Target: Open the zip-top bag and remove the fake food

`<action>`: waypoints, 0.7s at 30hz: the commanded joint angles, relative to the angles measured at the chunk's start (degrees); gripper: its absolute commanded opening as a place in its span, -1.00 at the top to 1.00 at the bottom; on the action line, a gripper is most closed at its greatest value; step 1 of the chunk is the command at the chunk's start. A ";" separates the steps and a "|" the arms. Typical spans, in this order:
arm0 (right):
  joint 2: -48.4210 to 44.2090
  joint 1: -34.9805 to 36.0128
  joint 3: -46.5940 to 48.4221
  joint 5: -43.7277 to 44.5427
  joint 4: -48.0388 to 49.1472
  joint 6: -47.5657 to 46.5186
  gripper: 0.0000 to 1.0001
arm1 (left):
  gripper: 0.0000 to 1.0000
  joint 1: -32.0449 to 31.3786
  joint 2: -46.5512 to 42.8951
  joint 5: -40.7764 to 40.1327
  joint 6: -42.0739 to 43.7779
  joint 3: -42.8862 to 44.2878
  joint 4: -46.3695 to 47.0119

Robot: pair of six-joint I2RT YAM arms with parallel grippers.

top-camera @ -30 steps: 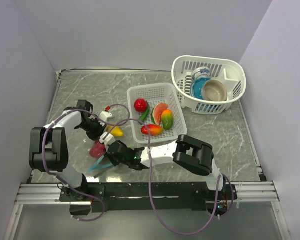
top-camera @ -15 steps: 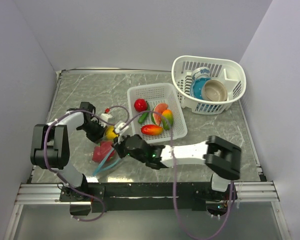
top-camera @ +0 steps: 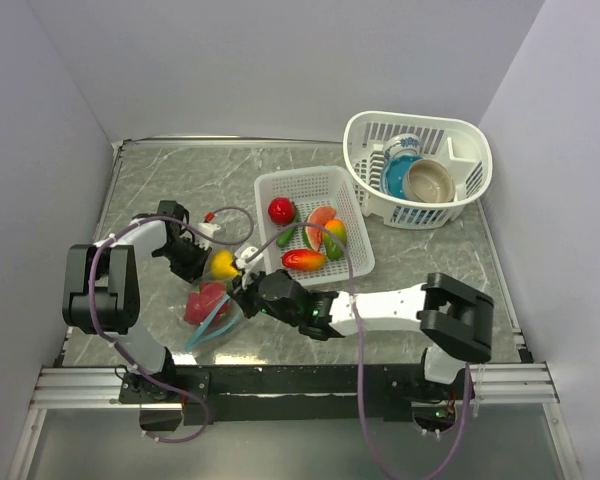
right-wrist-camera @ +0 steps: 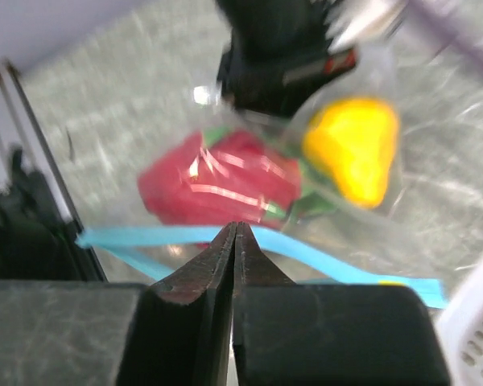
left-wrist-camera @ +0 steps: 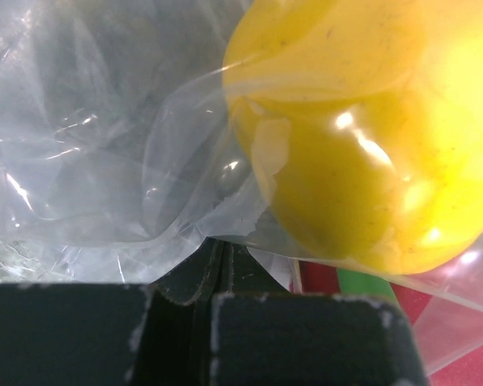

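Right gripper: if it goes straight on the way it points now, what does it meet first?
The right gripper, shut, seems to pinch the teal zip strip of the zip-top bag. Straight on, it would likely meet the left gripper, though depth is unclear.

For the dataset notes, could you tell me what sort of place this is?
Probably a robotics lab cell: plain pale walls box in a marble-patterned table, a left arm and right arm stand on a metal rail, and the food is plastic toy fruit.
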 commanded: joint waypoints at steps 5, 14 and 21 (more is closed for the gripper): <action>5.56 0.28 4.75 -6.38 -2.81 -3.35 0.29 | 0.99 -0.41 0.82 0.23 -1.43 2.04 0.93; 11.44 0.28 7.65 -2.17 -5.09 -4.05 0.01 | 0.99 -0.41 -6.55 12.08 0.50 14.15 -15.66; 18.65 0.11 13.53 -0.23 -4.92 -4.67 -0.15 | 0.98 -0.76 -7.00 19.65 4.54 22.88 -28.34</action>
